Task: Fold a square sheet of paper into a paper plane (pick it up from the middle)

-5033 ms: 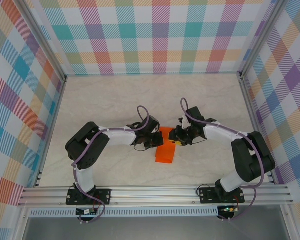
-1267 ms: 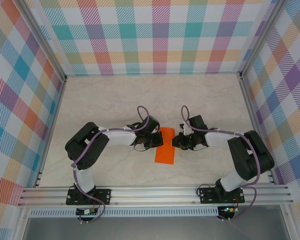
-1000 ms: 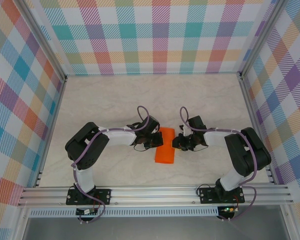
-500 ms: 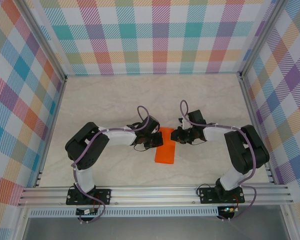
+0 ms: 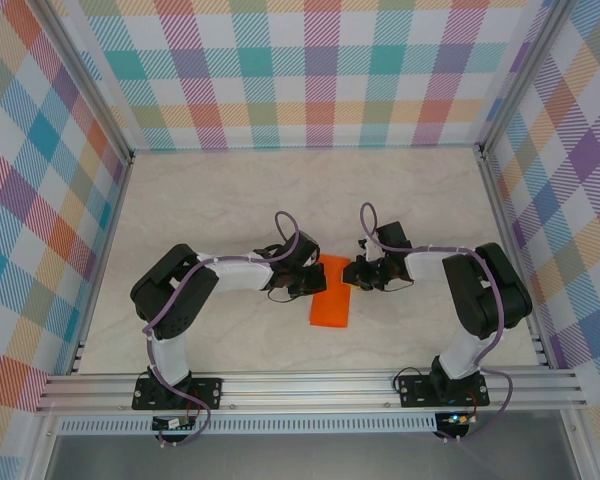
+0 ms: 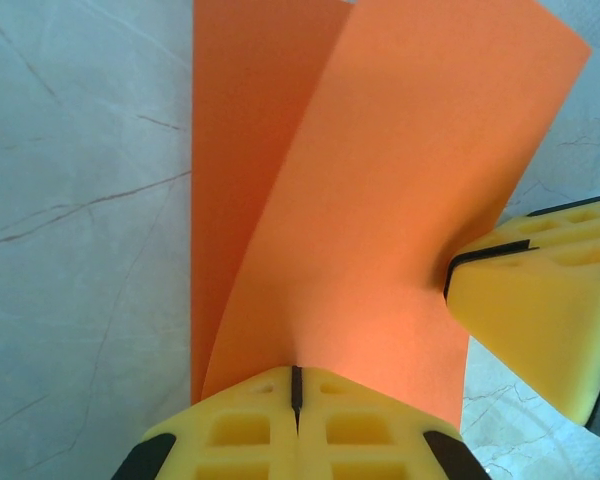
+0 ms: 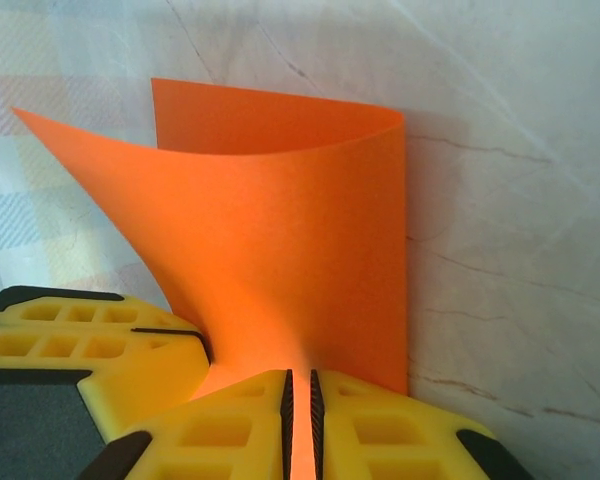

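Note:
The square sheet of paper (image 5: 330,305) is bright orange and folded into a narrow strip on the table, between both grippers. My left gripper (image 5: 311,284) is shut on its left edge. In the left wrist view the yellow jaws (image 6: 296,378) meet on the paper (image 6: 380,200), whose upper layer curls up off the lower one. My right gripper (image 5: 352,272) is shut on the opposite edge. The right wrist view shows the paper (image 7: 300,250) running into the thin slit between its jaws (image 7: 300,385). Each wrist view shows the other gripper's yellow finger (image 6: 550,300) (image 7: 100,345) touching the sheet.
The marble-patterned table top (image 5: 230,190) spreads open behind and to both sides of the arms. Plaid walls close off the left, right and far sides. An aluminium rail (image 5: 310,390) runs along the near edge, where both arm bases are bolted.
My right gripper has slid a little towards the far side along the paper's right edge, and its arm has folded in closer. The left arm and the paper's near end stay put.

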Available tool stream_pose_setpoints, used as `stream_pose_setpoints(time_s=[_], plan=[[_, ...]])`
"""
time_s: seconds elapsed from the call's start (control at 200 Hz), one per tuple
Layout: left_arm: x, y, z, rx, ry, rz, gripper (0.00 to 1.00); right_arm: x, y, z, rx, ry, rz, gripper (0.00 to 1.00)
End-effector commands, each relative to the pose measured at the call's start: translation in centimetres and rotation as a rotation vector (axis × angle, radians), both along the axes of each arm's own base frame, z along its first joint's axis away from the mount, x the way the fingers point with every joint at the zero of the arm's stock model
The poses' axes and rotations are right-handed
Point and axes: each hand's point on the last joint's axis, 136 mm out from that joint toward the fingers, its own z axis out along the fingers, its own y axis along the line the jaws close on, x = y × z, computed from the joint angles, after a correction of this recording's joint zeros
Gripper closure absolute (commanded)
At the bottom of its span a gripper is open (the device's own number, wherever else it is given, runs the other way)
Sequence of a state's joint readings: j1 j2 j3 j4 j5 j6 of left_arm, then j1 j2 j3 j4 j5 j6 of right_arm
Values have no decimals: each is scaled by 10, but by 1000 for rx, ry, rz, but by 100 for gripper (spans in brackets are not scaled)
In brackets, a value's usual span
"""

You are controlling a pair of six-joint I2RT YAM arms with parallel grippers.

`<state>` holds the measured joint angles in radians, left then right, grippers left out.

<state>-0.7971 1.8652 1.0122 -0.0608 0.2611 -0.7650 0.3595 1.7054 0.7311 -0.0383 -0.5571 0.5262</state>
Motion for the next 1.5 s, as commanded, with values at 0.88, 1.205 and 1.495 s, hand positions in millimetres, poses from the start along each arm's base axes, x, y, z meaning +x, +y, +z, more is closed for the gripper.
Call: stream_pose_setpoints(time_s=[0.88,1.205,1.495], plan=[[-35,36,-46,188,133,-15,100,45,-7,10,-6,-47,-2,84],[-34,36,-46,189,134,-13,100,38,-15,-22,-51,24,-15,84],[-35,37,-46,192,133,-13,100,60,-6,18,-18,-58,1,84]])
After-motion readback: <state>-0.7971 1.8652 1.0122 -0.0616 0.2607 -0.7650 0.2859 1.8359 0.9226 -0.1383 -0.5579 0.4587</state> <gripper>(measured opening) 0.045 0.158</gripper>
